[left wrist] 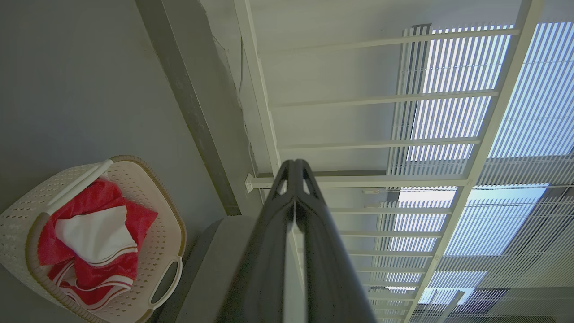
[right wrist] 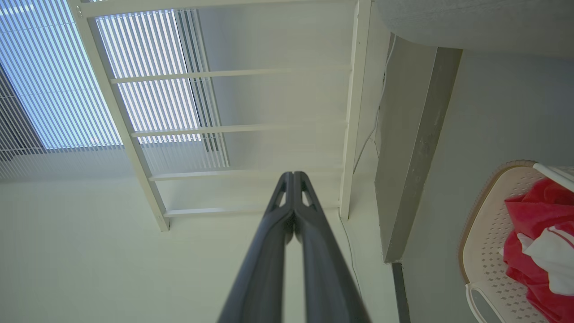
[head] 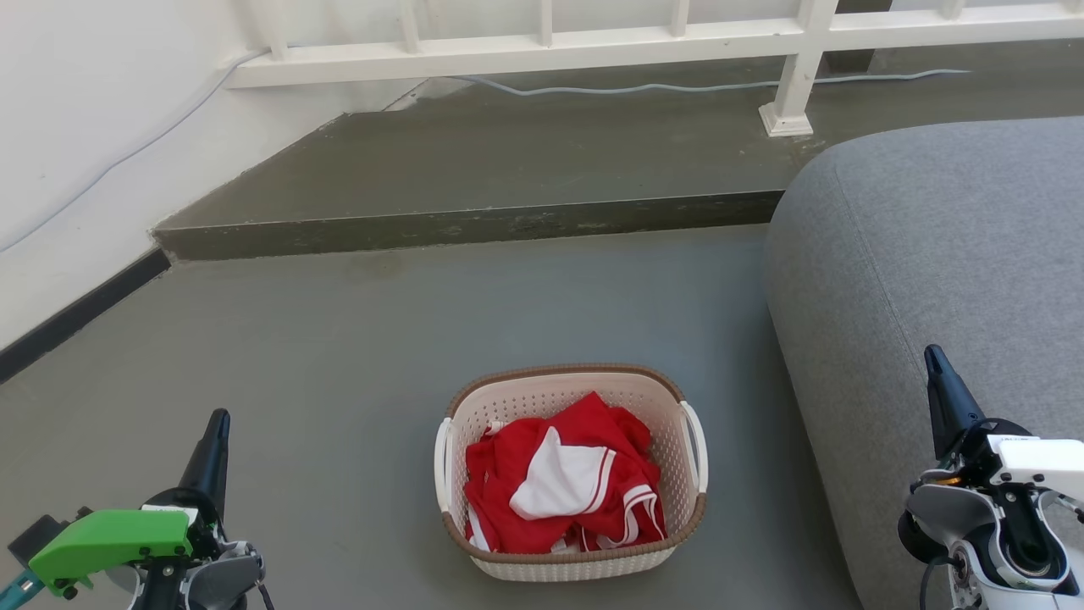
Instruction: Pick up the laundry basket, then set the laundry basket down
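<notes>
The laundry basket (head: 542, 396) stands on the grey floor at the lower middle of the head view: cream perforated plastic, brown woven rim, a white handle on each side, red and white clothes (head: 563, 479) inside. It also shows at the left of the left wrist view, basket (left wrist: 161, 215), and at the right edge of the right wrist view, basket (right wrist: 486, 224). My left gripper (head: 218, 419) is shut at the lower left, well left of the basket and holding nothing. My right gripper (head: 931, 354) is shut at the lower right, in front of the sofa, with nothing in it. The left gripper (left wrist: 294, 162) and the right gripper (right wrist: 293, 174) show tips together.
A grey sofa (head: 940, 271) fills the right side, close to the basket's right handle. A raised concrete step (head: 474, 224) crosses behind the basket, with a white railing (head: 542, 42) and a cable beyond. A white wall (head: 76, 127) bounds the left.
</notes>
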